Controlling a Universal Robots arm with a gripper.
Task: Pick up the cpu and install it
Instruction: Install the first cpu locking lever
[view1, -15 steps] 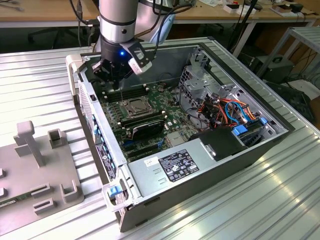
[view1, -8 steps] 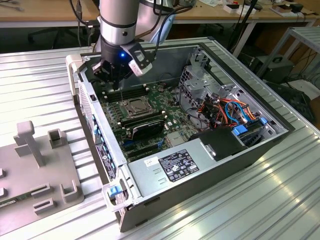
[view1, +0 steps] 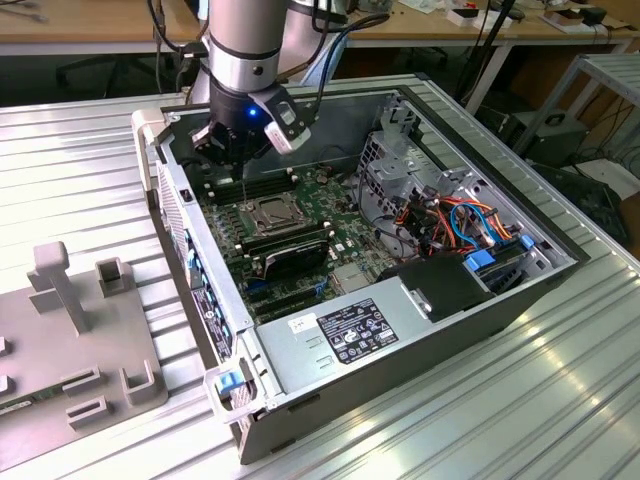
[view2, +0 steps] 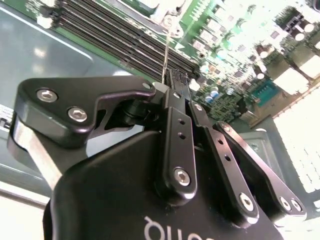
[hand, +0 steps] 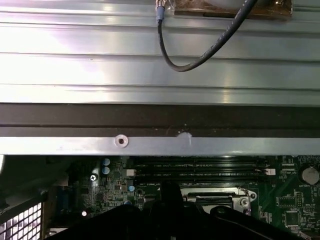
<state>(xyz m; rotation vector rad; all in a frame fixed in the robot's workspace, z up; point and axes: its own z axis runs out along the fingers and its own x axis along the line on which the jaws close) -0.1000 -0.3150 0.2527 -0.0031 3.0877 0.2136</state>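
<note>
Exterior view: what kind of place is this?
Probably a lab or workshop bench for computer assembly. An opened computer case lies on a ribbed metal table, the gripper hangs over its green circuit board, and cluttered desks stand behind.

Open computer case (view1: 400, 330) lies on ribbed metal worktop (view1: 560, 400). Arm's pincer (view1: 232, 150) hangs low inside case, at far side, above green board (view1: 310, 215). Square socket (view1: 268, 212) just near of pincer. Power box (view1: 345, 335) at near end. Orange and blue wires (view1: 470, 225) on exterior view's right. Grey holder (view1: 70, 340) on left.
</note>
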